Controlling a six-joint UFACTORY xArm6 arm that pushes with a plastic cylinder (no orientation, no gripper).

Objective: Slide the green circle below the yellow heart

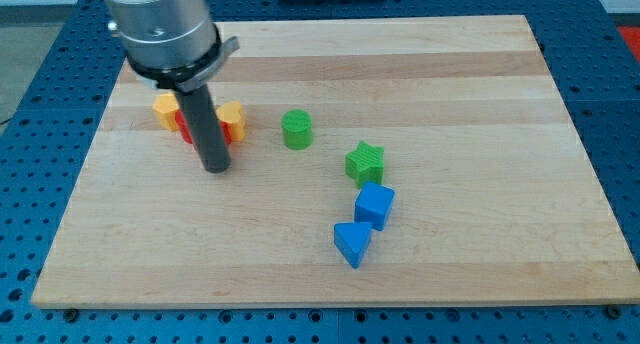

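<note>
The green circle (296, 129) is a short green cylinder on the wooden board, left of the board's middle. The yellow heart (231, 115) lies to its left, partly hidden by my rod. My tip (216, 167) rests on the board just below and left of the yellow heart, well left of the green circle and apart from it.
A red block (186, 125) and a yellow block (165, 111) sit left of the heart, partly behind the rod. A green star (365, 163), a blue block (375, 205) and a blue triangle (351, 243) lie lower right. The board (450, 84) ends near the view's edges.
</note>
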